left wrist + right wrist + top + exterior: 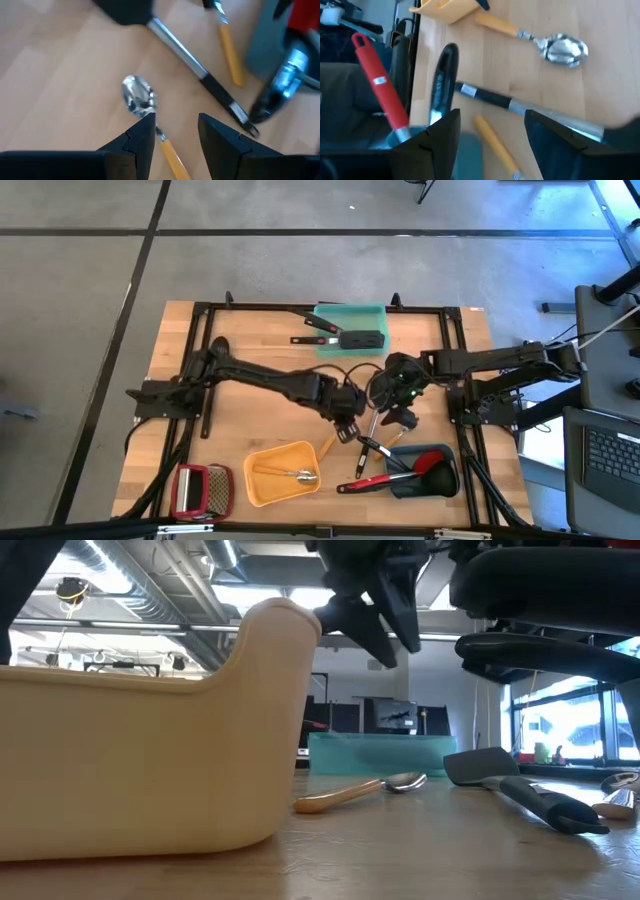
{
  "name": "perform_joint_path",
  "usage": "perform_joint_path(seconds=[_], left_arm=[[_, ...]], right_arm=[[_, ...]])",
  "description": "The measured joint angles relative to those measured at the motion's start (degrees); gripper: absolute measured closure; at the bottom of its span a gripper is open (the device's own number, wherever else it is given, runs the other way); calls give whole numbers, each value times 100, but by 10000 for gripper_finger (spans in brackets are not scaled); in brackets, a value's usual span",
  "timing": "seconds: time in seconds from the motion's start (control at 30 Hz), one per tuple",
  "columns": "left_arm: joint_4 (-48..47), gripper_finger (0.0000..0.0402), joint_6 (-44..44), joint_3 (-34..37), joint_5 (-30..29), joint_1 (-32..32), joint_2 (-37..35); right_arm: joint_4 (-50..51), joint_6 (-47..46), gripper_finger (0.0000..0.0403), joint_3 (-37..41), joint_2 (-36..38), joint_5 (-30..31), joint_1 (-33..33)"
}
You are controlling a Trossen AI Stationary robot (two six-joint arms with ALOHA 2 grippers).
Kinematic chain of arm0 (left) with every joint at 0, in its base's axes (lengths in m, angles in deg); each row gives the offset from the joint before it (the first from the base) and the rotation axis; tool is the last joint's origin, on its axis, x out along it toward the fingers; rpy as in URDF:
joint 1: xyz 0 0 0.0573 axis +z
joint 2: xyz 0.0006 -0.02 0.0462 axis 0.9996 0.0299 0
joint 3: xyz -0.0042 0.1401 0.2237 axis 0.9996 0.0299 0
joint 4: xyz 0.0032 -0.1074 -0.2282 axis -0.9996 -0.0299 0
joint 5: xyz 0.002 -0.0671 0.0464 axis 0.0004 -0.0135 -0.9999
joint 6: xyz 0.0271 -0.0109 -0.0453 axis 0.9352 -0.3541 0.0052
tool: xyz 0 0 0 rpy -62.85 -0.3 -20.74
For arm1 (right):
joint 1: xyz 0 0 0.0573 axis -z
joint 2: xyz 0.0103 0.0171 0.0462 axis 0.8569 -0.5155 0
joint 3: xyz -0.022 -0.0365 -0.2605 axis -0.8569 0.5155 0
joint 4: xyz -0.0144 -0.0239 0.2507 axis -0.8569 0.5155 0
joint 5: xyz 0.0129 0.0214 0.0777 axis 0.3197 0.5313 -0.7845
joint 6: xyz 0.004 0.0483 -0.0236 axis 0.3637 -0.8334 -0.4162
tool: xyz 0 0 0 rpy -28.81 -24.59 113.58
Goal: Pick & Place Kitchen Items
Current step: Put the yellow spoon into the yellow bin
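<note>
A metal spoon with an orange handle (140, 97) lies flat on the wooden table (250, 410), also in the low view (360, 790). Beside it lie a black spatula with a metal shaft (195, 65) and another orange-handled tool (229, 45). My left gripper (175, 130) is open above the spoon's neck, one finger over it, clear of the table. My right gripper (492, 135) is open and empty above the spatula's handle (490, 97). In the high view both grippers meet at mid-table, left (348, 428) and right (400, 417).
A yellow tray (283, 472) with a small spoon stands near the front. A grey-blue tray (425, 472) with a red spoon (380, 90) and black utensils stands front right. A teal tray (350, 330) with black tools stands at the back, and a red-framed grater (200, 490) at front left.
</note>
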Motion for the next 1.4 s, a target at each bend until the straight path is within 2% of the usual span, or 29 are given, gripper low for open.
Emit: perform_joint_path(seconds=[0.17,0.33,0.5,0.63,0.77,0.9,1.07,1.13,1.23,1.4], left_arm=[[-324,258,-1007,251,-777,-347,2],[-677,258,-2157,491,-1251,-760,0],[-337,258,-2726,761,-1216,-992,2],[173,258,-2899,1102,-1041,-1059,4],[391,258,-2706,1110,-830,-1015,2],[434,258,-2357,1089,-704,-885,2],[485,258,-1972,1073,276,-621,2],[487,258,-1900,1073,406,-540,2],[465,263,-1895,1073,371,-497,-33],[435,291,-1892,1064,364,-510,-72]], right_arm=[[-1327,-710,178,599,-4,23,0],[-1407,-1452,178,625,-3,-1,-2],[-1412,-1465,178,625,-2,351,-2],[-1674,-1102,178,627,-3,257,-2],[-1966,-929,186,625,-110,220,-46],[-1933,-696,231,627,-417,433,-115],[-2107,-846,346,627,-999,732,-125],[-2336,-951,386,627,-1228,734,-127],[-2655,-1286,398,572,-1510,732,-127],[-3317,-1984,400,557,-1853,739,-127]])
